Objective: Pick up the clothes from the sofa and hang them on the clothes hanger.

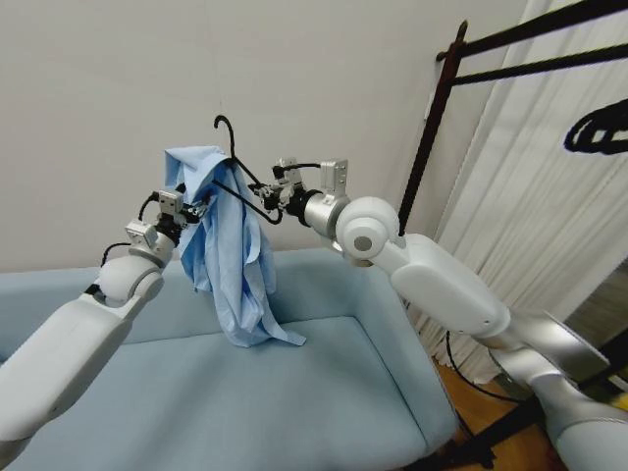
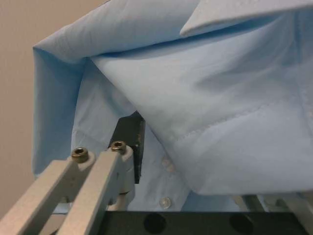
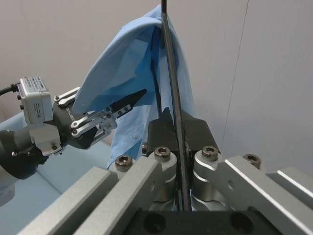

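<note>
A light blue shirt point(image 1: 228, 255) is draped over a black wire hanger point(image 1: 234, 145) held up above the sofa point(image 1: 294, 392); its tail reaches the seat cushion. My right gripper point(image 1: 263, 194) is shut on the hanger's wire point(image 3: 168, 58), which runs between its pads point(image 3: 164, 134). My left gripper point(image 1: 196, 208) is at the shirt's other side, open, with cloth point(image 2: 220, 98) lying across the gap. One dark fingertip point(image 2: 131, 142) shows; the other is under the fabric. From the right wrist, the left gripper point(image 3: 124, 100) pokes beneath the shirt's point(image 3: 127, 63) shoulder.
A black clothes rack point(image 1: 432, 128) stands to the right of the sofa, with another black hanger point(image 1: 599, 128) on its rail and a white curtain point(image 1: 530, 216) behind. A plain wall is close behind the shirt.
</note>
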`<state>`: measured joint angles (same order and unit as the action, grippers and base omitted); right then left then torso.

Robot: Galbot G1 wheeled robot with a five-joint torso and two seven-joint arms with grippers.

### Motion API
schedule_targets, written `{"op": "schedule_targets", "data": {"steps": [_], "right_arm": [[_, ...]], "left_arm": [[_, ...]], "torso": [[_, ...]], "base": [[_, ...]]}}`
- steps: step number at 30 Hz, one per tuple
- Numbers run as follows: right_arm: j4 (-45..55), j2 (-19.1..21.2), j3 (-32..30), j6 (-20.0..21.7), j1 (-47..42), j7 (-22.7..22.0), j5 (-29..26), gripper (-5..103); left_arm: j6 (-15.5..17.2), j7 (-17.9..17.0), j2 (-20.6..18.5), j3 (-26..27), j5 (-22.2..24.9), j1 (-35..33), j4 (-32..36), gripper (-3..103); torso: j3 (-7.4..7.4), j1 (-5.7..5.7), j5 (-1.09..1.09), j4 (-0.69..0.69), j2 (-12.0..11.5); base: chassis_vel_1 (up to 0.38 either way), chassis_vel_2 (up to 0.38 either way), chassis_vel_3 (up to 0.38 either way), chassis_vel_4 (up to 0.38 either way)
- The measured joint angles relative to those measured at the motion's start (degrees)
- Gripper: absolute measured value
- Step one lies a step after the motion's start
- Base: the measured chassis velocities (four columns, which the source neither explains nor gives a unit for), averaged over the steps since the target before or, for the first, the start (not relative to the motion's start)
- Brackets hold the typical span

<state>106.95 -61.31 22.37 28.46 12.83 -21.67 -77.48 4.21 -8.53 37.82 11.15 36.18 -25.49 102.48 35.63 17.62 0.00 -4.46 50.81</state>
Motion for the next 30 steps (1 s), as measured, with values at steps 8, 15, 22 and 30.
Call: {"op": "schedule_targets", "data": {"steps": [8, 15, 22, 30], "right_arm": [[-0.64, 0.02, -0.35, 0.0, 0.76, -0.02, 0.03, 2], [0.03, 0.07, -0.1, 0.04, 0.69, 0.03, -0.04, 2], [-1.18, -0.05, -0.12, 0.06, 0.48, 0.26, 1.23, 2], [-3.39, 0.02, -1.08, -0.27, 0.97, 2.39, 4.85, 2]], "left_arm": [[0.4, -0.18, -0.34, 0.76, 0.49, -1.31, 1.0, 8], [0.48, -0.31, -0.45, 1.04, 0.58, -1.61, 1.43, 2], [1.32, -0.45, -0.92, 1.93, 0.66, -3.09, 3.23, 2], [2.5, -1.33, -2.09, 3.61, 1.48, -6.86, 7.52, 2]], "torso": [[0.0, 0.0, 0.0, 0.0, 0.0], [0.0, 0.0, 0.0, 0.0, 0.0], [0.0, 0.0, 0.0, 0.0, 0.0], [0.0, -0.01, 0.0, 0.0, 0.0]], "base": [[0.0, 0.0, 0.0, 0.0], [0.0, 0.0, 0.0, 0.0], [0.0, 0.0, 0.0, 0.0], [0.0, 0.0, 0.0, 0.0]]}}
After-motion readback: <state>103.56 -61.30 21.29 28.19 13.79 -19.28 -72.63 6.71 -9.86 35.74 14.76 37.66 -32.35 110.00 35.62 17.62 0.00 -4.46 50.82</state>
